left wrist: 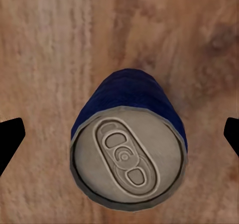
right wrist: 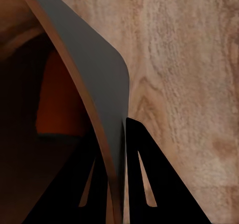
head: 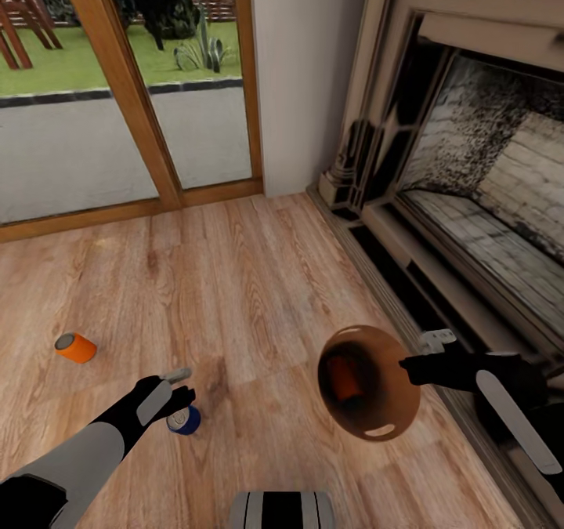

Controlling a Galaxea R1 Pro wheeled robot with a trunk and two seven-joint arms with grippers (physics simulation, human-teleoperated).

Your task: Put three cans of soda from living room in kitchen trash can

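The robot is standing in the living room, facing the light wood floor (head: 258, 278) between the wood-framed glass doors (head: 141, 121) and the ornate fireplace (head: 470, 161).

The left gripper (head: 182, 396) is hanging directly over the blue can (head: 184, 420), which is standing upright on the floor. In the left wrist view the blue can (left wrist: 129, 149) is showing its grey top and pull tab, and the two dark fingertips (left wrist: 10, 139) are sitting well apart on either side of it, clear of its wall. The fingers are spread and are grasping nothing.

The orange can (head: 75, 347) is standing upright on the floor, well apart from the blue can, toward the glass doors and on the robot's left.

The right gripper (head: 409, 366) is pinching the rim of the trash can (head: 376, 419), which is being held off the floor and tilted so that its brown inside is facing the head camera. In the right wrist view the fingers (right wrist: 144, 174) are clenched on the dark grey wall of the trash can (right wrist: 94, 84), one finger inside and one outside.

The reddish can (head: 343, 378) is lying inside the trash can, and the right wrist view is showing it as a red-orange shape (right wrist: 59, 99) against the dark interior.
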